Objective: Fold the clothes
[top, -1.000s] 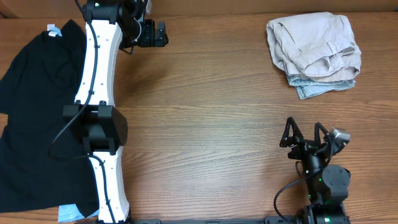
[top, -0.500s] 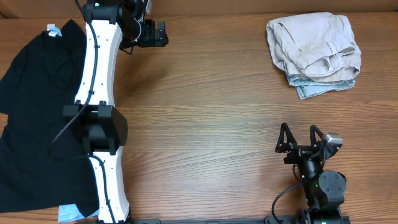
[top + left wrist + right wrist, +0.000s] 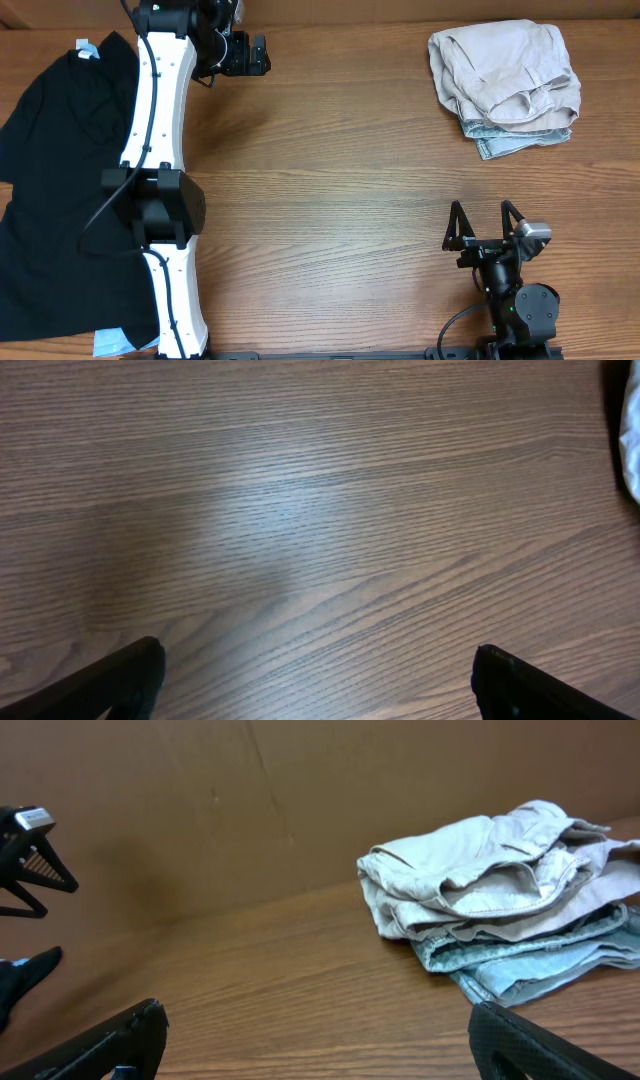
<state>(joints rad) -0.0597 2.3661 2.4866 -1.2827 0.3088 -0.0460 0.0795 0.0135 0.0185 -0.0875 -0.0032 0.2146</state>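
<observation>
At far right of table (image 3: 340,180): cream shorts (image 3: 505,70) crumpled atop denim shorts (image 3: 515,142), well apart from right gripper (image 3: 484,222), fingers spread, empty | black top (image 3: 60,180) far left, left gripper (image 3: 260,54) near its upper end, fingers wide apart, empty | denim mostly covered; top cut by frame edge, partly behind left arm (image 3: 160,110)

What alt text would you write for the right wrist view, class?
Bunched cream-beige shorts lie on light-blue denim shorts at the right of a wooden table, before a brown wall. The right gripper, open, frames the bottom corners.
</observation>
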